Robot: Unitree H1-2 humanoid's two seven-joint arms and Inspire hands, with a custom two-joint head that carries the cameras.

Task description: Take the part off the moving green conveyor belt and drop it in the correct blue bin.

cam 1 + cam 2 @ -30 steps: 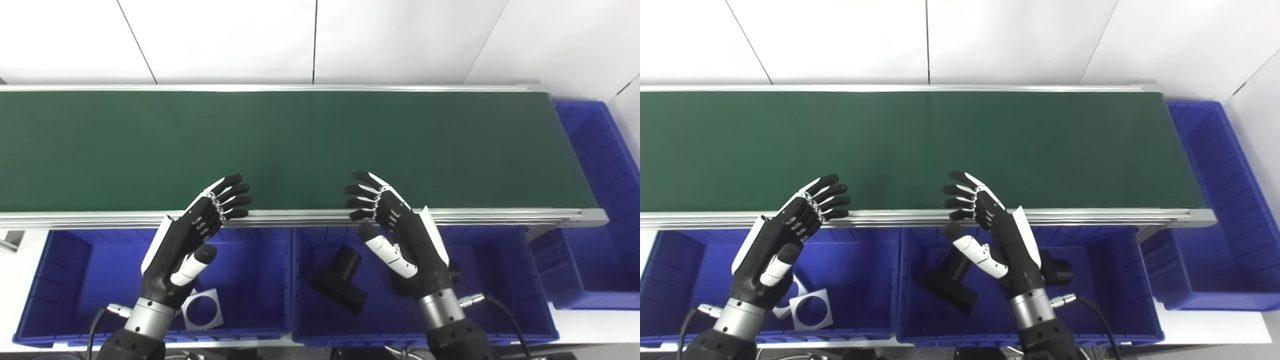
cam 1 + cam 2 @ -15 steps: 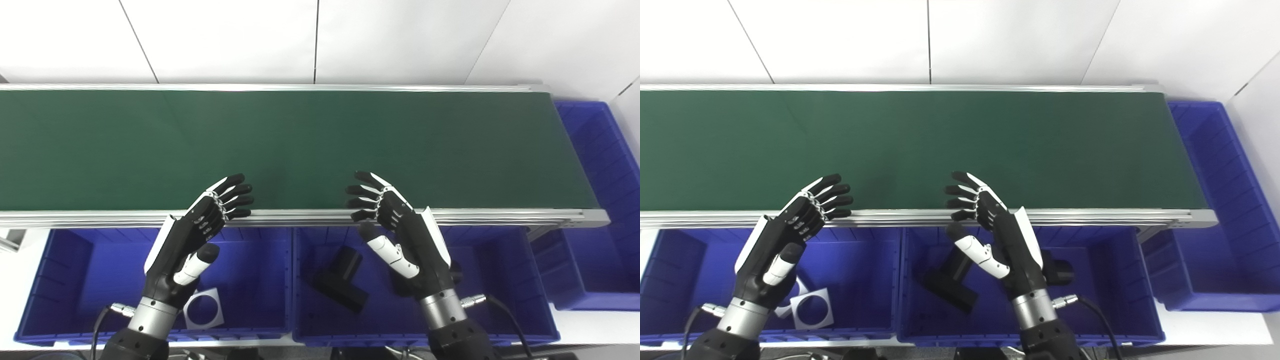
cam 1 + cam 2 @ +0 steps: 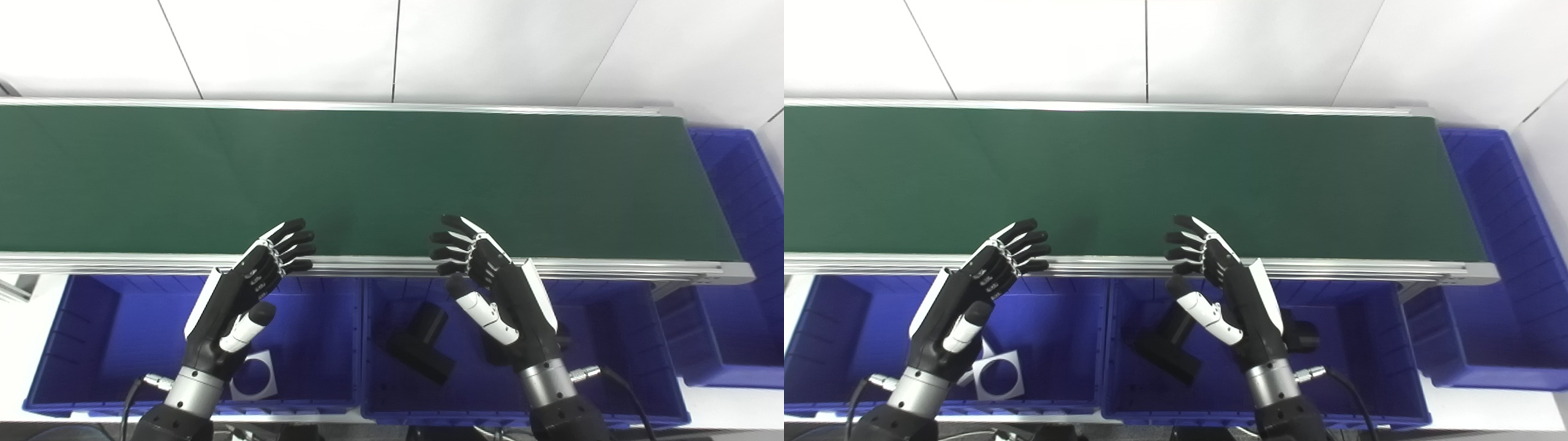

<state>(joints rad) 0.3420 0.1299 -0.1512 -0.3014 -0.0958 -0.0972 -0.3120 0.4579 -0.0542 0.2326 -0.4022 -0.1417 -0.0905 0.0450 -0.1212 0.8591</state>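
Nearest: white plate (image 3: 256, 378) in left bin (image 3: 79, 343); black part (image 3: 418, 349) in middle bin (image 3: 612, 343). Left hand (image 3: 245, 294) and right hand (image 3: 496, 288) above them, fingers spread, holding nothing, fingertips over the belt (image 3: 367, 177) edge. Beyond, bare green surface.

I'm looking down on the long dark green conveyor belt (image 3: 380, 177), matte and flat, running left to right across my view between silver aluminium side rails. Below its near rail I see the deep blue plastic bin on the left (image 3: 92, 343), holding a white flat square plate with a round hole (image 3: 996, 380) on its floor. Right beside it sits the middle blue plastic bin (image 3: 612, 343), holding a black blocky T-shaped part (image 3: 416, 346) lying flat, tilted. A third blue plastic bin (image 3: 750, 257) stands at the belt's right end.
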